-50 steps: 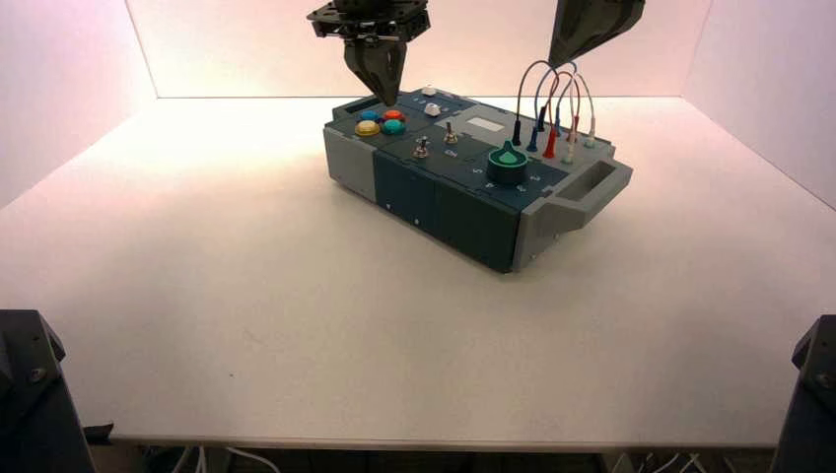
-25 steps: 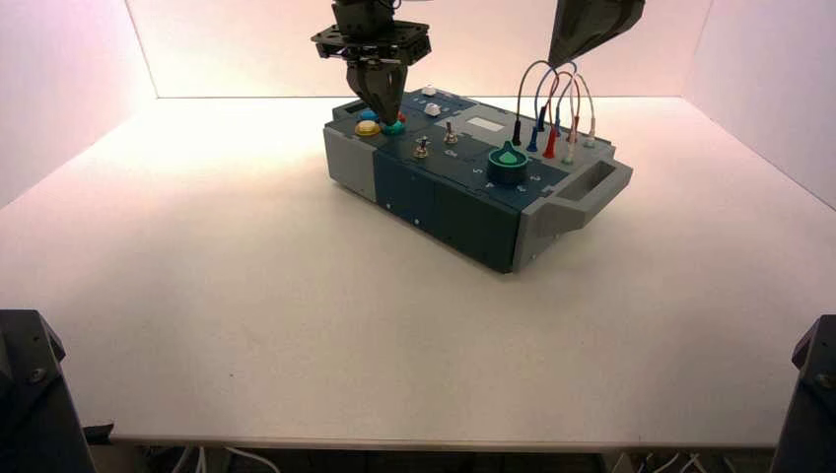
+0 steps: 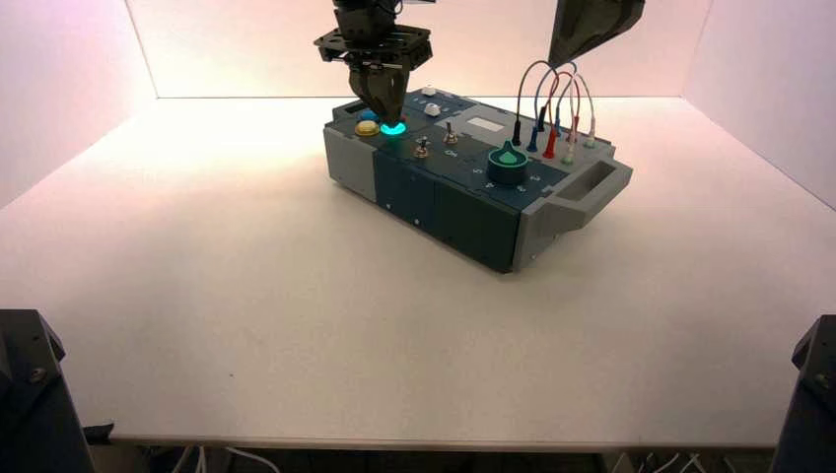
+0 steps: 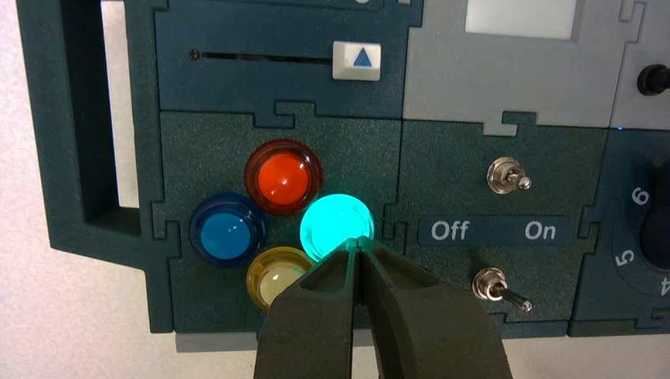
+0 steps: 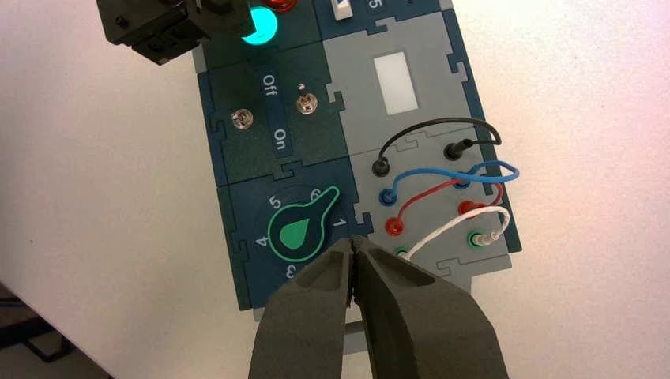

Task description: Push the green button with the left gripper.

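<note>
The green button [image 4: 335,225] glows bright cyan among the red [image 4: 283,177], blue [image 4: 226,230] and yellow [image 4: 276,274] buttons at the box's far left corner. My left gripper [image 4: 359,242] is shut, its pointed tip resting on the lit button's edge. From above, the left gripper [image 3: 387,115] stands straight down over the glowing green button [image 3: 393,128]. My right gripper [image 5: 351,242] is shut and hovers just above the looped wires, beside the dark-green knob [image 5: 299,231]; the high view shows the right gripper [image 3: 560,61] near the top edge, above the wires.
The box [image 3: 463,202] stands turned on the white table, its handle [image 3: 592,192] at the near right. Two toggle switches [image 4: 506,176] flank the Off/On label. A slider [image 4: 356,60], a small display [image 5: 396,82] and looped wires [image 3: 552,94] lie beyond.
The left gripper came down from above the button cluster onto the green button, which now glows brightly. The right arm has stayed still.
</note>
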You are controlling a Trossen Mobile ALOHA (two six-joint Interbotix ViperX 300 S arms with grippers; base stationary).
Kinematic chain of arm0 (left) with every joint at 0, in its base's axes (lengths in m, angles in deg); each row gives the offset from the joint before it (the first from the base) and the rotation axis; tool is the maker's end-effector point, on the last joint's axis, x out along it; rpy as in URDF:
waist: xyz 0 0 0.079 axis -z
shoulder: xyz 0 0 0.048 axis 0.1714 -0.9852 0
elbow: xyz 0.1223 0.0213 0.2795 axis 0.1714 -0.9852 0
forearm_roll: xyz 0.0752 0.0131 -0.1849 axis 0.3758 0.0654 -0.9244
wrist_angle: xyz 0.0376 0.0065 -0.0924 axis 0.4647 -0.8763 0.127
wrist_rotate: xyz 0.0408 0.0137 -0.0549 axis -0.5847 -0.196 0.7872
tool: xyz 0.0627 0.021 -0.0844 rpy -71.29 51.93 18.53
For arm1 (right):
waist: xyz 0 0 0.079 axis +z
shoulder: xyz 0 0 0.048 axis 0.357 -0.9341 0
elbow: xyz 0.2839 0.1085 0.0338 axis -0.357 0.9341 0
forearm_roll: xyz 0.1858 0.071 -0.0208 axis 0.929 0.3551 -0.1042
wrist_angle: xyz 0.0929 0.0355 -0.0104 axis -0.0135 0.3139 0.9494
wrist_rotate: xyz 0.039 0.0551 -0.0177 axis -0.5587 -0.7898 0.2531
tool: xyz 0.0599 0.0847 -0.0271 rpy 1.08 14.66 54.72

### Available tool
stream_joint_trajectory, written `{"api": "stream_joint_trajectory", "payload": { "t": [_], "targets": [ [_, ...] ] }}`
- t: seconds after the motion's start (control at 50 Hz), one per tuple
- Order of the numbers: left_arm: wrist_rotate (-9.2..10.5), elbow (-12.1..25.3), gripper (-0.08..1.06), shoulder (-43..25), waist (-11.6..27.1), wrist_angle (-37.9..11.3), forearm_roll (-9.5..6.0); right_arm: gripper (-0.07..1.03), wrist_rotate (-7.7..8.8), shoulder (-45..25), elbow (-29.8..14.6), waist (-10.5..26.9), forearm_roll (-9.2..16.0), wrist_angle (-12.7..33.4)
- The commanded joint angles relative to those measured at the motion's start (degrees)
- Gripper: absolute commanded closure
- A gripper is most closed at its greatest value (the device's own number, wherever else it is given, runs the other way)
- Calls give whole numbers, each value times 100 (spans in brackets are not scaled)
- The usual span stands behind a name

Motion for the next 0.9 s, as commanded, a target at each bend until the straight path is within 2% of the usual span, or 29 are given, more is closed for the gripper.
{"api": "stream_joint_trajectory", "payload": {
  "t": [0.02, 0.46, 0.74, 0.9],
  "targets": [
    [-26, 0, 100, 62, 35, 70, 18, 98, 35, 114, -176, 35, 26, -35],
    [-26, 0, 100, 167, 35, -9, 26, 98, 35, 97, -176, 35, 26, -35],
    [-26, -9, 100, 729, 35, -352, 53, 98, 35, 132, -167, 35, 26, -35],
    [-70, -132, 100, 1090, 35, -457, 53, 98, 35, 132, -158, 35, 26, -35]
  ]
}}
